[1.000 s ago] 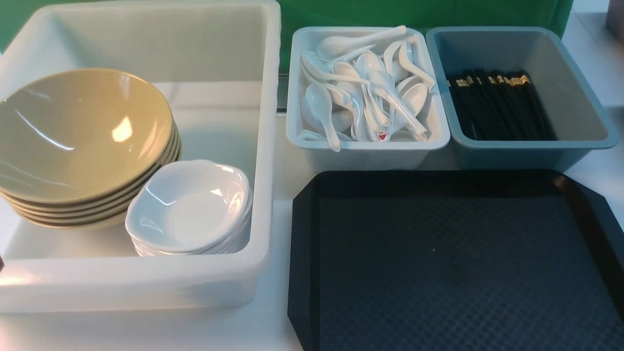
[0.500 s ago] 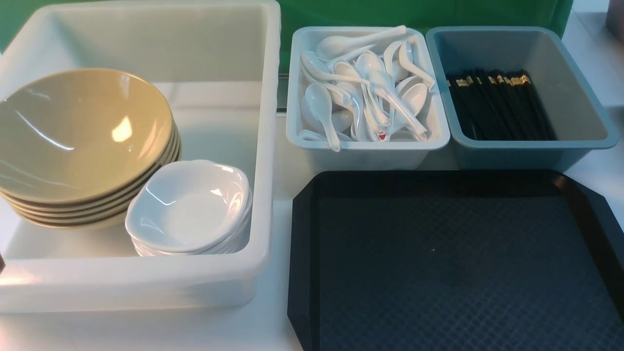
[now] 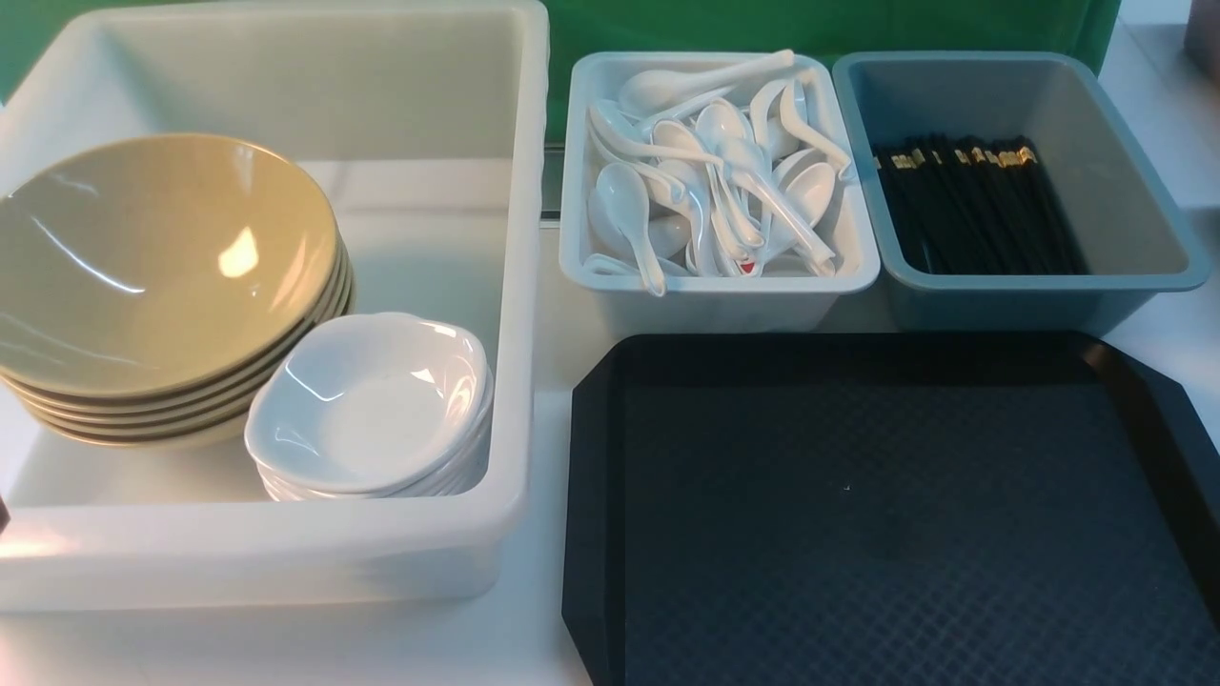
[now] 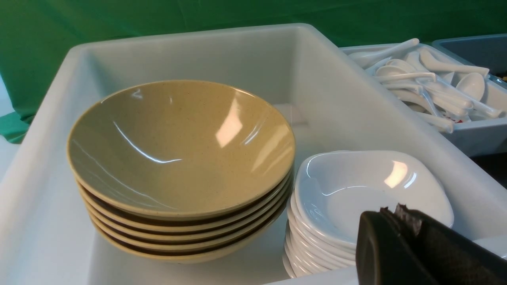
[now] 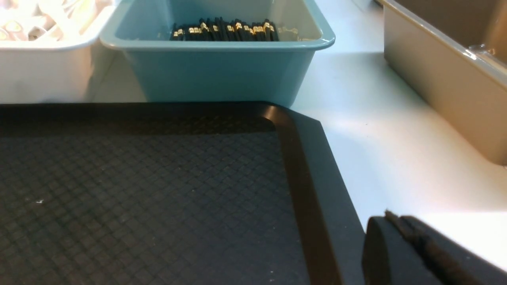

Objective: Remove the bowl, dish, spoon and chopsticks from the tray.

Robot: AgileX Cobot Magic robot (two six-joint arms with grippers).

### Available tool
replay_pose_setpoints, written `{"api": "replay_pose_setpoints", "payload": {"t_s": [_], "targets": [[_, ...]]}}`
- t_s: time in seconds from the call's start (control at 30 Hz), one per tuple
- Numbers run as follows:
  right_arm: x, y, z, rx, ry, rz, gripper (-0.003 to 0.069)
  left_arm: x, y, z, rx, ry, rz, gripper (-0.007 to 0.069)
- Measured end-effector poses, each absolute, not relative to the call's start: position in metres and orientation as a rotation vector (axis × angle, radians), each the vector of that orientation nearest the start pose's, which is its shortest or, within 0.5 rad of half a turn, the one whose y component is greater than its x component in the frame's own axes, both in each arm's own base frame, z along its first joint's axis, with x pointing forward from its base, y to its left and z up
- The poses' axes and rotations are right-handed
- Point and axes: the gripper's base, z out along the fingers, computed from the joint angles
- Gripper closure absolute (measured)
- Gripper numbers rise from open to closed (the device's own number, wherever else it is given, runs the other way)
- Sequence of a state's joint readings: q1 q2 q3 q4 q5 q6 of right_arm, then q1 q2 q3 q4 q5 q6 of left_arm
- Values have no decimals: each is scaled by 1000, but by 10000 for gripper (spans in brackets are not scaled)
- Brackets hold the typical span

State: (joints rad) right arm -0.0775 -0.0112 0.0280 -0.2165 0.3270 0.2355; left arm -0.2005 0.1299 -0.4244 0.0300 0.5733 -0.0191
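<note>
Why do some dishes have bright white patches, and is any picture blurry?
Front view: lamp glare on the top tan bowl and white dish; the black tray stays dull. Left wrist view: the same glare, and the closed left claw looms dark and soft-edged. Right wrist view: the spoons are washed out, and the right claw is blurred.

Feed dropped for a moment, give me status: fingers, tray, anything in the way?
Both fingers shut, holding nothing. Tray bare. Bowls, dishes stacked in white tub; spoons, chopsticks binned. Nothing obstructing.

nothing has changed across the front views
</note>
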Motion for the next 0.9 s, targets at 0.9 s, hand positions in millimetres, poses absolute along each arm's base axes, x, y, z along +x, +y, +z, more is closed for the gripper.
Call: {"api": "replay_pose_setpoints", "payload": {"t_s": [0.9], "targets": [[53,-10,176,147,1815,-96,614,58,-1,224,15,1507,-2,636]]}}
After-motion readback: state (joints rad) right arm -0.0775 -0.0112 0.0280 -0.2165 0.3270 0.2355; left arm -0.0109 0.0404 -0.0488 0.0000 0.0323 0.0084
